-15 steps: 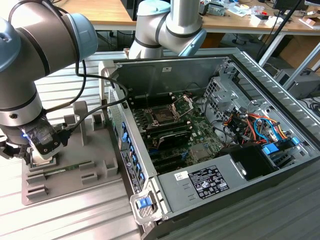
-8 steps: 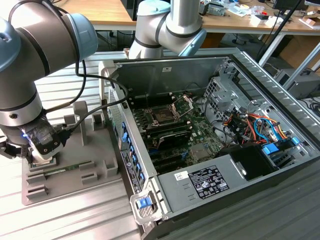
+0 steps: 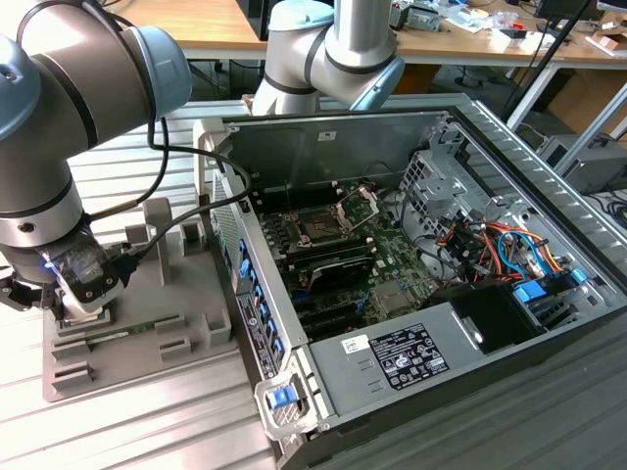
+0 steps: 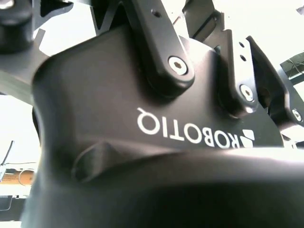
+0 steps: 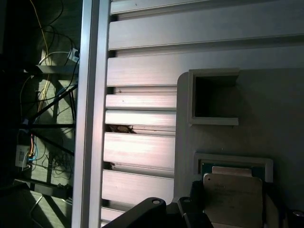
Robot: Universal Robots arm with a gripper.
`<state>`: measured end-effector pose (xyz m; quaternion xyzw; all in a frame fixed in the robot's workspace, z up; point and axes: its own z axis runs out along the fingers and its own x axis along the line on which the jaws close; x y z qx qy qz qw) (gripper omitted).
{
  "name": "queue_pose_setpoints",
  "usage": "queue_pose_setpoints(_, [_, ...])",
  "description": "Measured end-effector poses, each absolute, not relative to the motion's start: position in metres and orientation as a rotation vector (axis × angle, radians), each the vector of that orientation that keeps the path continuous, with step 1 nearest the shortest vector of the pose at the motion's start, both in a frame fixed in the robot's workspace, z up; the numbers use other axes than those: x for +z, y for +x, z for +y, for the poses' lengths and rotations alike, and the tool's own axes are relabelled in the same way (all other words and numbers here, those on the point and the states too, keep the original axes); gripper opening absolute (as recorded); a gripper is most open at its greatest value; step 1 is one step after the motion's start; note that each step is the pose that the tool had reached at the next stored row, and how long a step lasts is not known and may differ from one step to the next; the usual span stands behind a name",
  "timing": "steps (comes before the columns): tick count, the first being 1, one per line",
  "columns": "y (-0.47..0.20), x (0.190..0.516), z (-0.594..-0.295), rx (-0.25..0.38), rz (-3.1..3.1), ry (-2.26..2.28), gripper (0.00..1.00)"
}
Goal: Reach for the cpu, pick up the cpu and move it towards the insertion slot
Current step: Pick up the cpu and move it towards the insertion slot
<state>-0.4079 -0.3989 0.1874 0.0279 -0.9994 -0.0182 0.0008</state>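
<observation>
one cpu [image 5: 232, 197] within raised pocket rim [image 5: 232, 157]

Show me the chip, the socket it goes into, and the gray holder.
chip [image 5: 232, 197]: first wrist view, middle of its silvery top.
socket [image 3: 318, 228]: exterior view, dark square centre inside the frame.
gray holder [image 3: 186, 289]: exterior view, bare flat top.

The insertion slot [image 3: 318, 227] lies open from above; its raised bracket [image 3: 360, 202] stands just beside it. Between the grey fixture [image 3: 186, 299] and the slot, the case wall [image 3: 247, 286] rises as a barrier. Drive cage [image 3: 428, 186] and cables [image 3: 485, 243] crowd the exterior view's right. Room around the cpu [image 5: 232, 197] in its pocket appears tight.
</observation>
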Motion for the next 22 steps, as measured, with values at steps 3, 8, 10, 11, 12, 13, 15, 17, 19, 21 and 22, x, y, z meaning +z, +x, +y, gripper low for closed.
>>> queue_pose_setpoints(3, [-0.4079, 0.1874, -0.3989, -0.057, -3.138, 0.087, 0.55])
queue_pose_setpoints(8, [-0.4079, 0.1873, -0.3989, -0.057, -3.138, 0.087, 0.55])
queue_pose_setpoints(10, [-0.4078, 0.1874, -0.3989, -0.057, -3.139, 0.087, 0.55])
queue_pose_setpoints(11, [-0.4078, 0.1878, -0.3989, -0.057, -3.139, 0.087, 0.55])
queue_pose_setpoints(12, [-0.4078, 0.1884, -0.3989, -0.057, -3.138, 0.087, 0.55])
queue_pose_setpoints(13, [-0.4078, 0.1887, -0.3989, -0.057, -3.138, 0.088, 0.55])
queue_pose_setpoints(15, [-0.4078, 0.1895, -0.3989, -0.057, -3.138, 0.088, 0.55])
queue_pose_setpoints(17, [-0.4078, 0.1904, -0.399, -0.057, -3.138, 0.088, 0.55])
queue_pose_setpoints(19, [-0.4078, 0.1912, -0.399, -0.057, -3.138, 0.088, 0.55])
queue_pose_setpoints(21, [-0.4078, 0.1922, -0.3989, -0.057, -3.138, 0.088, 0.55])
queue_pose_setpoints(22, [-0.4078, 0.1926, -0.3989, -0.057, -3.138, 0.088, 0.55])
